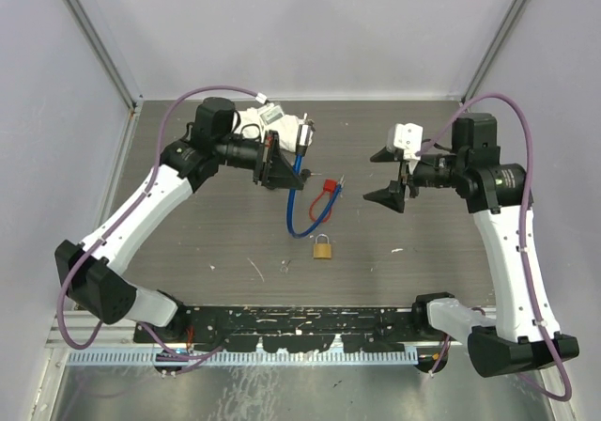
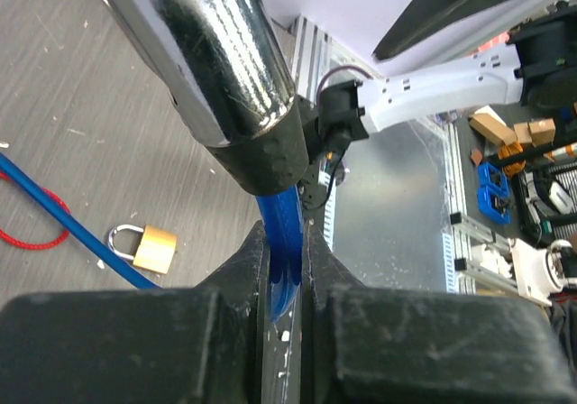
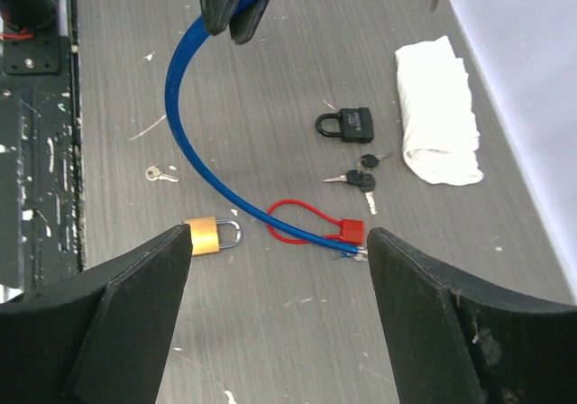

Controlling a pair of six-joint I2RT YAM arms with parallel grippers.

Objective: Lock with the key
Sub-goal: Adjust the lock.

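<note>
Meanwhile, the left gripper (image 2: 287,251) was clamped on a blue cable (image 3: 169,97), holding it up off the desk (image 1: 207,242). The right gripper (image 1: 387,175) hung with its fingers wide apart, holding nothing. A brass padlock (image 1: 322,249) lay on the desk near the cable's bend, a small silver key (image 3: 160,174) just beside it.
</note>
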